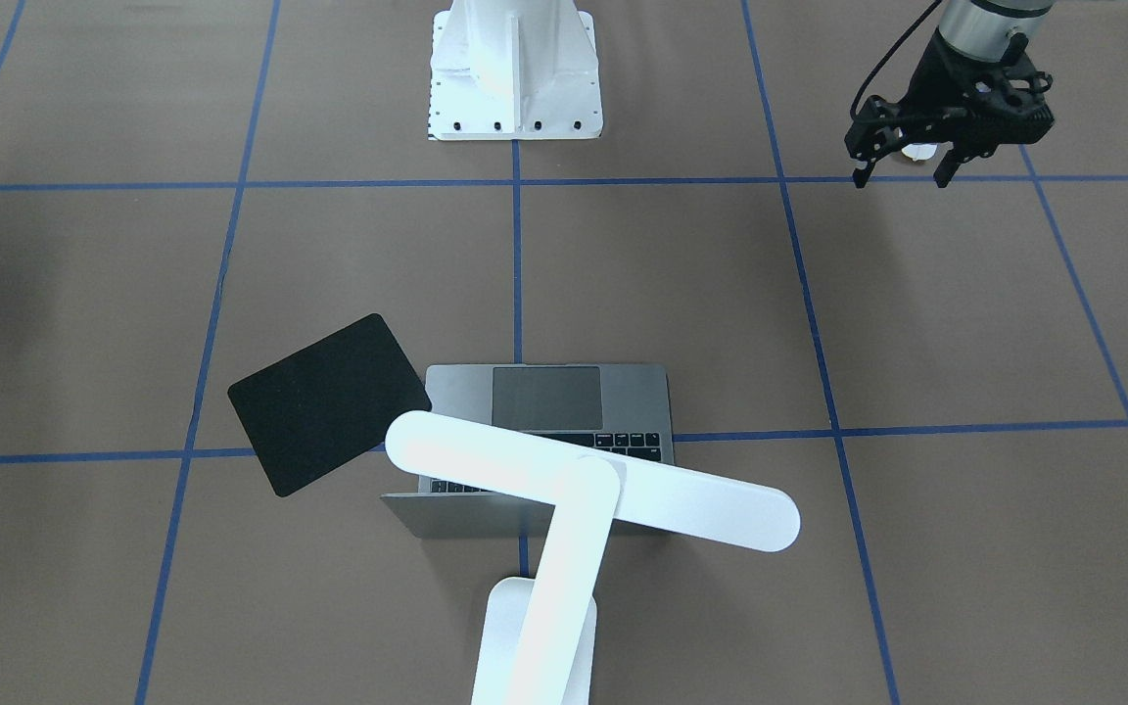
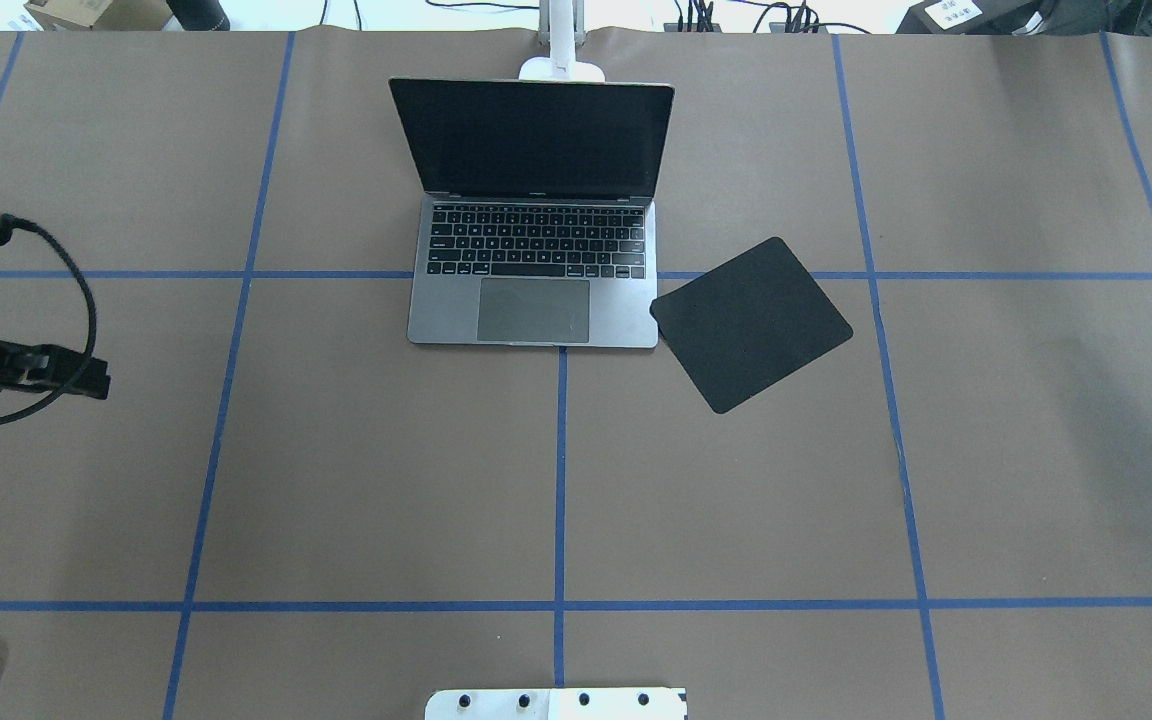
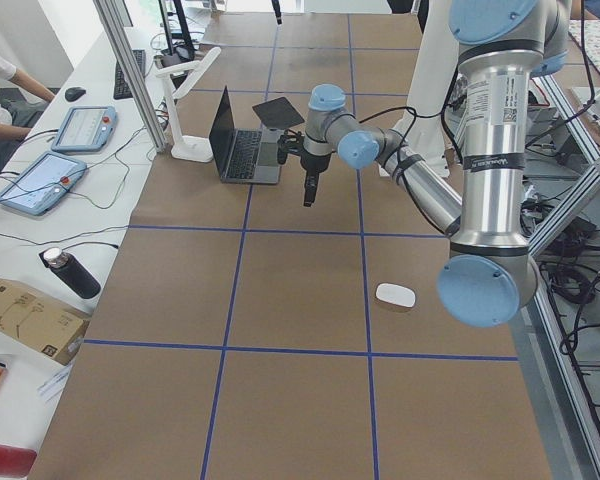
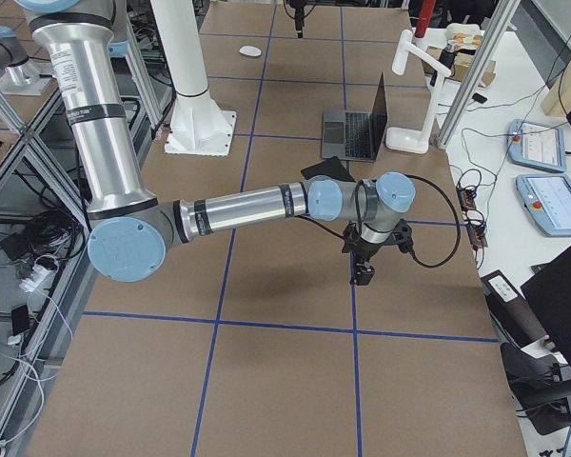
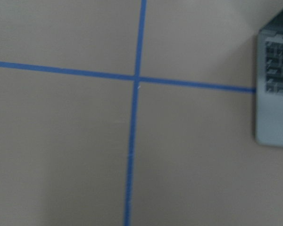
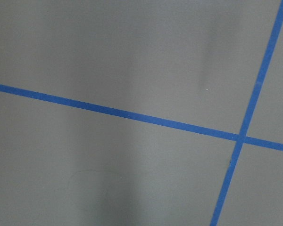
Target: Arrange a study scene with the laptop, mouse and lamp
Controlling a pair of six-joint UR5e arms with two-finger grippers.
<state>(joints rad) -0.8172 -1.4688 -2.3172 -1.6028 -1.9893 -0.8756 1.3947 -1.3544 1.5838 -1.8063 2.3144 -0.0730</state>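
Hanging above the table (image 1: 672,294), the left claw (image 1: 900,174) had its fingers apart. Nobody could tell how the right claw (image 4: 364,274) stood.

A black mat (image 2: 751,322) lies askew on the blue-taped brown table (image 2: 386,480).

Grey laptop (image 2: 536,240), white lamp (image 1: 681,494), white mouse (image 3: 395,295), black mat (image 2: 751,325)

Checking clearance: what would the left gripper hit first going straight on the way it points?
The left gripper points straight down; likely the bare table first. Its wrist view shows only tape lines there, the laptop off to one side.
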